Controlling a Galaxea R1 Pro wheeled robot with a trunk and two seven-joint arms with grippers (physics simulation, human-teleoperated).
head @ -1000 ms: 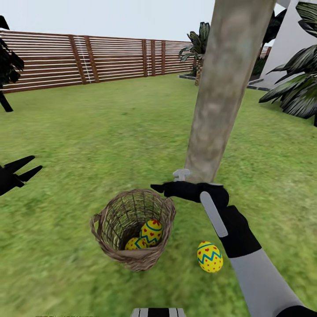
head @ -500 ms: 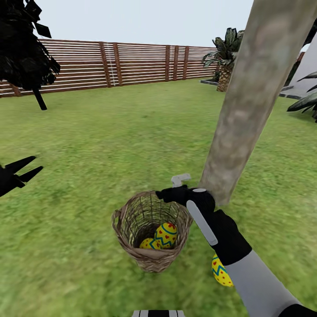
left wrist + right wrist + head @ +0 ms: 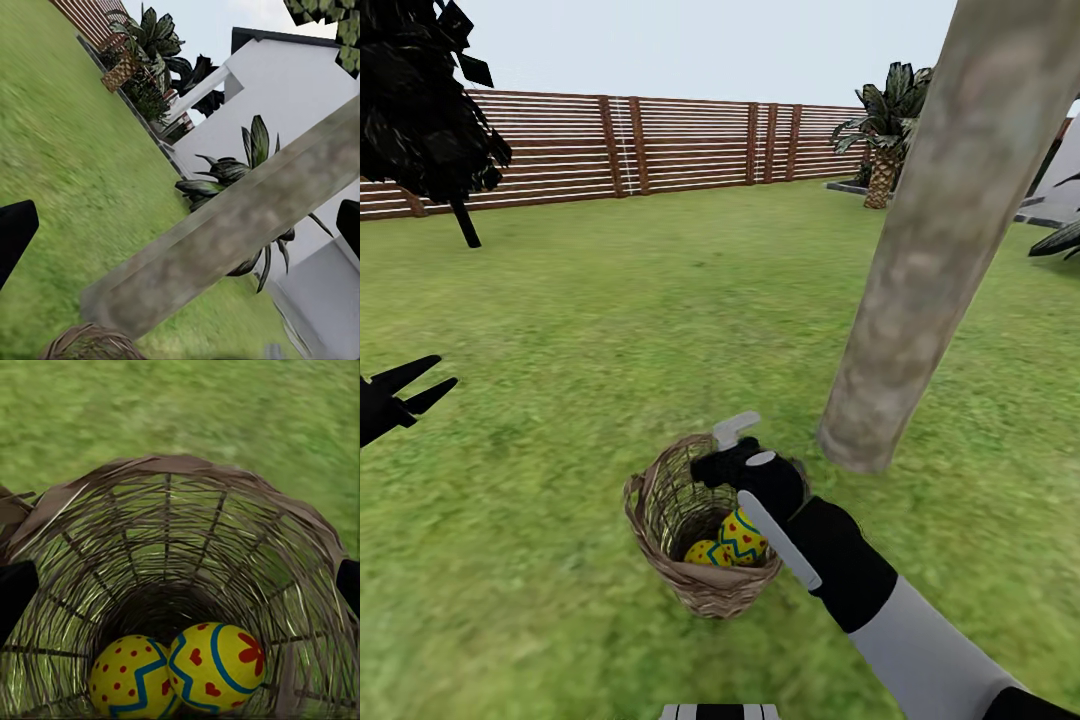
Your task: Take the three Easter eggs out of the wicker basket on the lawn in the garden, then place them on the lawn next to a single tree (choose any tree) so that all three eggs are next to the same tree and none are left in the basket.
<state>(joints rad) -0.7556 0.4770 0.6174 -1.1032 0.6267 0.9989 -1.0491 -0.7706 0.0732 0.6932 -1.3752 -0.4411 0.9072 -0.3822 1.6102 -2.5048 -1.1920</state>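
Yellow painted eggs, hard and likely slick, touch deep in the wicker basket; my right pincer hovers released above, to grasp one's midsection.

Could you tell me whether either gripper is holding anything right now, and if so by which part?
Nothing is held. The right gripper hangs open over the wicker basket, above the two eggs inside. The left gripper is open over the lawn.

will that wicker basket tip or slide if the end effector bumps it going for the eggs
Probably. The wicker basket is open weave and looks light, standing upright on the lawn. The two eggs touch at its bottom and would likely roll.
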